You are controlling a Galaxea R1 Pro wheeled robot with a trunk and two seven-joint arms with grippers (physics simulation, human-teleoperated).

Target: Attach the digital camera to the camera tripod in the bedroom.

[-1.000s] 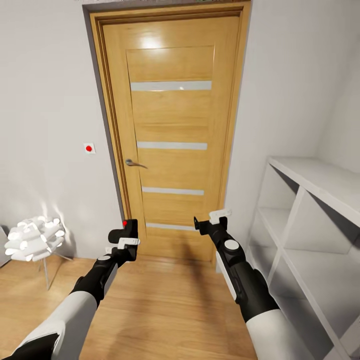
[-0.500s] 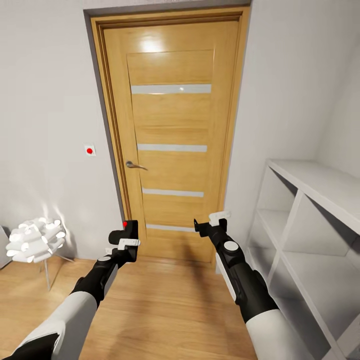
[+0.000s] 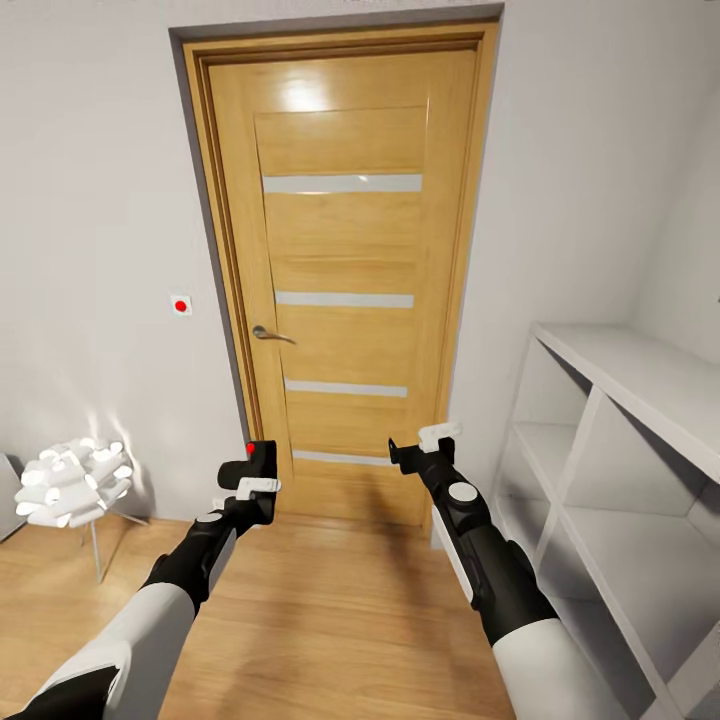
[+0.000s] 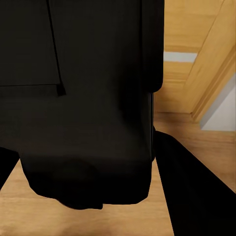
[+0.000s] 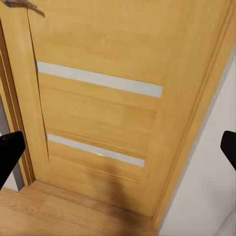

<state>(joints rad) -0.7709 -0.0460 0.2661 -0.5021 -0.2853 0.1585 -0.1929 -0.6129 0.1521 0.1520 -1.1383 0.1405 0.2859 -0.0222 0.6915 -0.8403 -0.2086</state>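
Head view is showing me the left gripper clenching the digital camera, held up near the oak door. I'm holding the right gripper spread wide and empty, with white shelves at right.

Closed door blocks ahead; shelves crowd right; floor open between arms

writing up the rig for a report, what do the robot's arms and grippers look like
Both arms have glossy white upper shells that give way to black forearms and wrists. Each wrist carries a round white disc. The left gripper and right gripper are black with a small white block on each. The fingers are plain black. No cables or sleeves are visible.
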